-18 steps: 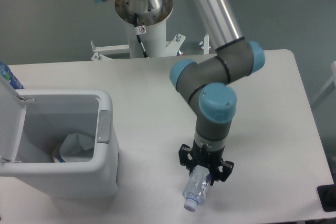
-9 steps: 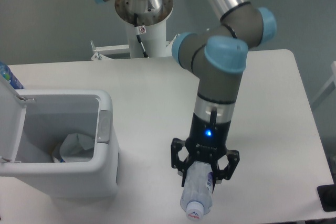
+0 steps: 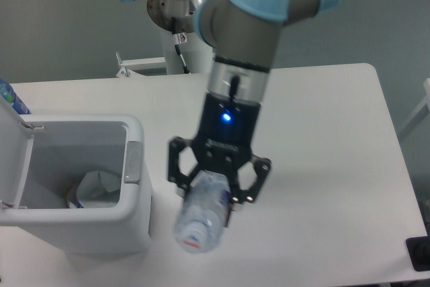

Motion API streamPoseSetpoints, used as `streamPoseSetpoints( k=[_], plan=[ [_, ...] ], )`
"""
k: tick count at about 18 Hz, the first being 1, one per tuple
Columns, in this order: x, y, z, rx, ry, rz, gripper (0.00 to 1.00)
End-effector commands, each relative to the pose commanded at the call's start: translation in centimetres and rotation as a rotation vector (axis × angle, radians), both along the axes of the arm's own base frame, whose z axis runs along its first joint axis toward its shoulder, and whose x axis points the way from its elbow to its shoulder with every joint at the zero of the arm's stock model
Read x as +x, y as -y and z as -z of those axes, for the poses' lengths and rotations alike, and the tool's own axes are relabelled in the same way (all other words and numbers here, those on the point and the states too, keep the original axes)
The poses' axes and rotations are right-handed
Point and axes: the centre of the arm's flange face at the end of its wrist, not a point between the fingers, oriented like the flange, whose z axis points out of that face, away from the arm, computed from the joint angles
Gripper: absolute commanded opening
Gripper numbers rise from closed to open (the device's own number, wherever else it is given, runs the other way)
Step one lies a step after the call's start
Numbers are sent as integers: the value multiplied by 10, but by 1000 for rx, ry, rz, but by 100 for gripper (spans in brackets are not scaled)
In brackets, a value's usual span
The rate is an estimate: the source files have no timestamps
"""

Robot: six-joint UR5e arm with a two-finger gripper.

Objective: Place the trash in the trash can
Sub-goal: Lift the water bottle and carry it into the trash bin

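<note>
Claw (image 3: 216, 181) clamped on bottle (image 3: 201, 212), cap end down. Trash can (image 3: 138, 196) left of claw, lid open, wrapper (image 3: 97, 186) inside.

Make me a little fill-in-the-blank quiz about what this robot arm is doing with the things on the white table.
1. The black two-finger gripper is shut on a crushed clear plastic ____.
2. The boxy white-grey plastic bin has its hinged lid flipped ____.
3. Inside the bin lies a crumpled white ____.
4. The bin stands to the camera's ____ of the gripper.

Missing words: bottle; open; wrapper; left
</note>
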Motion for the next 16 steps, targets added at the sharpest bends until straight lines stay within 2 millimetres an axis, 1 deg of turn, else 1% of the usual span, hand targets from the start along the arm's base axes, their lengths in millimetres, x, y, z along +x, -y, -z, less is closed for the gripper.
streamPoseSetpoints(
  k=[2,4,5,9,10,13,16],
  plan=[
    [25,-1,-3,1,17,18,63],
    [42,1,-12,11,20,26,63],
    [58,-2,-15,15,34,37,63],
    [87,-12,-14,11,52,72,63],
    [93,-15,-11,6,59,79,63],
    [108,-24,8,-22,79,107,63],
    [115,-35,29,-50,100,128,63]
  ],
)
